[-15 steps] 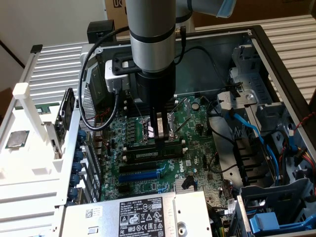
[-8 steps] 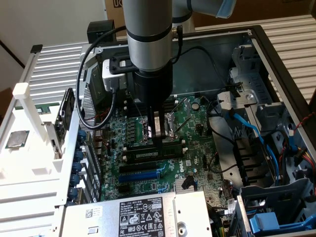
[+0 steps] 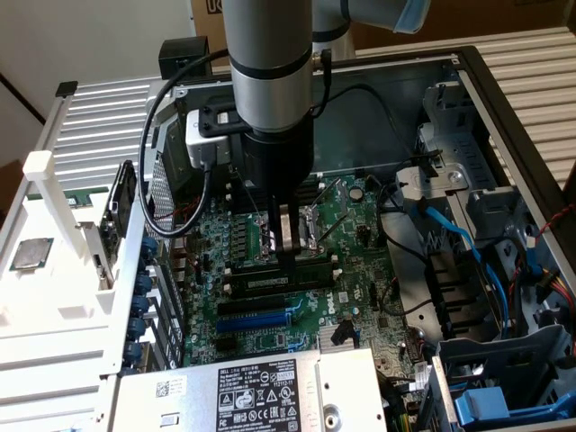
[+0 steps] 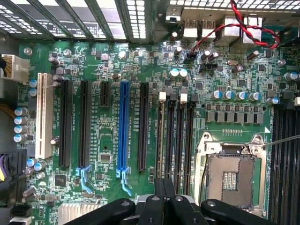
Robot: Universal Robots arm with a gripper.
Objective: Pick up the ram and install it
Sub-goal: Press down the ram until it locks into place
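Observation:
The ram [image 3: 270, 282], a long dark stick with a pale label strip, lies along the black memory slots on the green motherboard [image 3: 355, 225], just above the blue slot [image 3: 261, 319]. My gripper [image 3: 290, 255] comes straight down from the grey arm and is shut, its fingertips reaching the ram's upper edge near its right half. I cannot tell whether they touch it. In the wrist view the shut gripper [image 4: 165, 194] hangs over the row of black memory slots [image 4: 176, 136], between the blue slot [image 4: 123, 126] and the processor socket [image 4: 232, 176].
The open computer case surrounds the board. A power supply [image 3: 261, 391] sits at the near side, and drive cages with blue cables [image 3: 459, 234] fill the exterior view's right. A white rack [image 3: 54, 225] stands at the left. A black cable loops beside the wrist.

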